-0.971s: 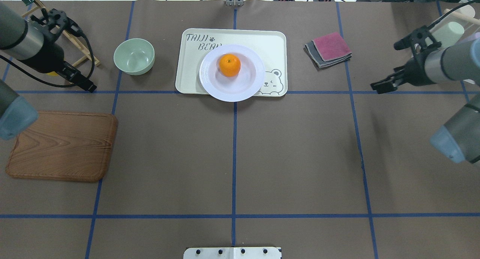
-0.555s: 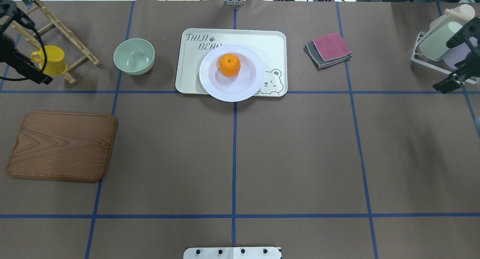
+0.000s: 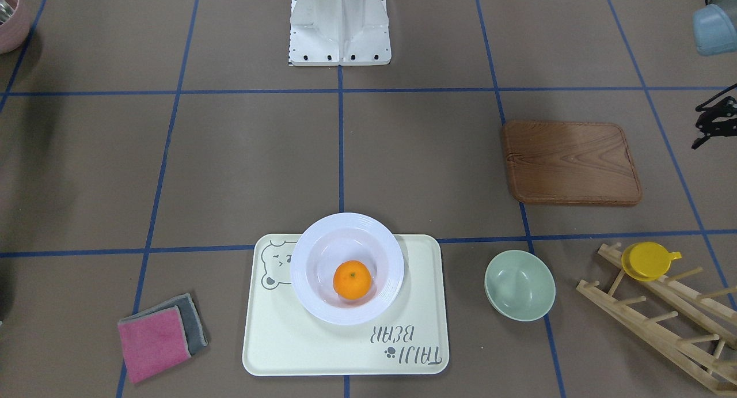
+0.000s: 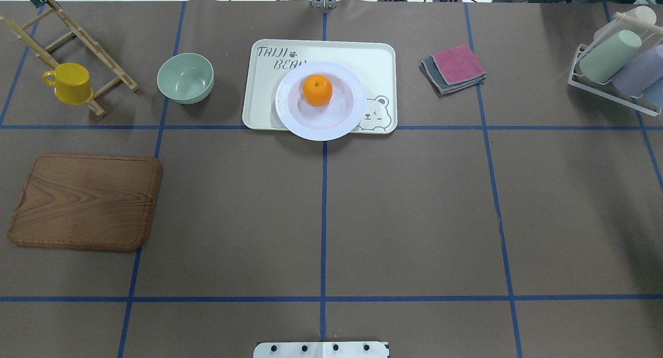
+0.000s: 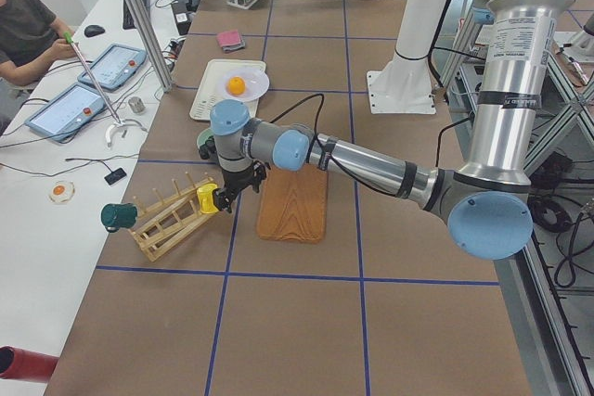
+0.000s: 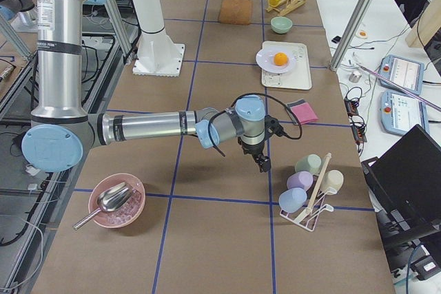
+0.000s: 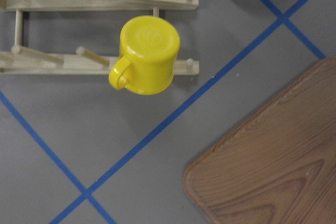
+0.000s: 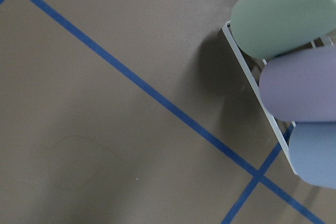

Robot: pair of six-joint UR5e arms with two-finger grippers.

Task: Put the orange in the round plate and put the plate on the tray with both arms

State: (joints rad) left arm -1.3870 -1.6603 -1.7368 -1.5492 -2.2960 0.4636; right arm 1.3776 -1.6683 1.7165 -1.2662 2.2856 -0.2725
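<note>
On the brown table, the tray (image 4: 373, 57) bears the round plate (image 4: 290, 117) and orange (image 4: 317, 90). Our left gripper (image 5: 225, 194) and right gripper (image 6: 264, 163) flank the tray, well apart; both are spread.

The orange (image 4: 316, 90) sits stem-up in the white ridged plate (image 4: 290, 114). The plate rests on the cream bear tray (image 4: 373, 57), its rim overhanging the tray's robot-side edge.

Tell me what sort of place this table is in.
Most likely a robotics lab set up for recording manipulation: a table gridded with blue tape, the left arm and right arm by a white mount, and control tablets beside a person.
</note>
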